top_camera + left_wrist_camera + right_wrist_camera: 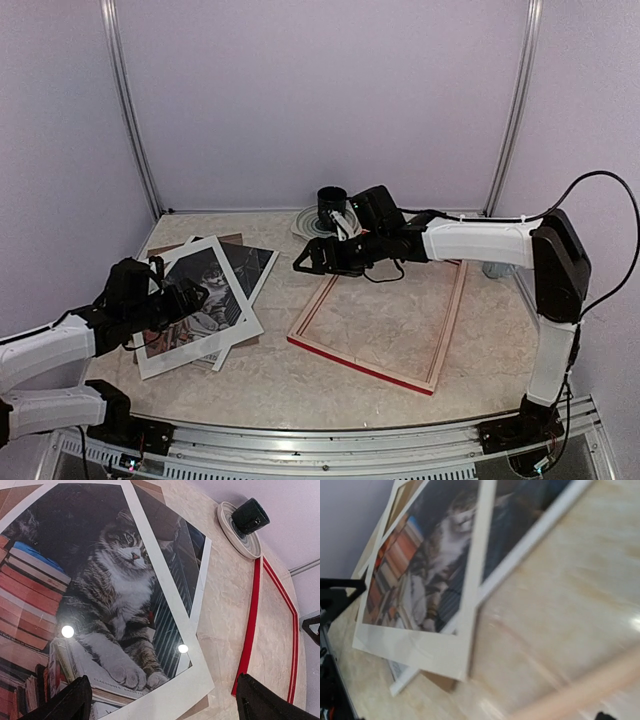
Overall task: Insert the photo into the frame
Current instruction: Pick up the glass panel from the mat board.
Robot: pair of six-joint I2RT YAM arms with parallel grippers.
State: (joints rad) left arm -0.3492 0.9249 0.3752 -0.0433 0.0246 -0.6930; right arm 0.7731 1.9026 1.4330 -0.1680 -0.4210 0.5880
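Lift the white mat [215,345] clear first, using the left gripper [185,297] poised wide open and empty over the pile at the left. Then pinch the photo [205,283] beneath by one free edge, without creasing. Carry it right to the frame [360,366], lying back-up by the right gripper [305,262], likewise open and empty. Slick marbled tabletop [300,395], close lilac walls [320,100] — keep sweeps low.

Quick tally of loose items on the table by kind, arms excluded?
Cat photo: 1
White mat: 1
Cardboard backing board: 1
Red picture frame: 1
Plate: 1
Black cup: 1
Light cup: 1
Total: 7
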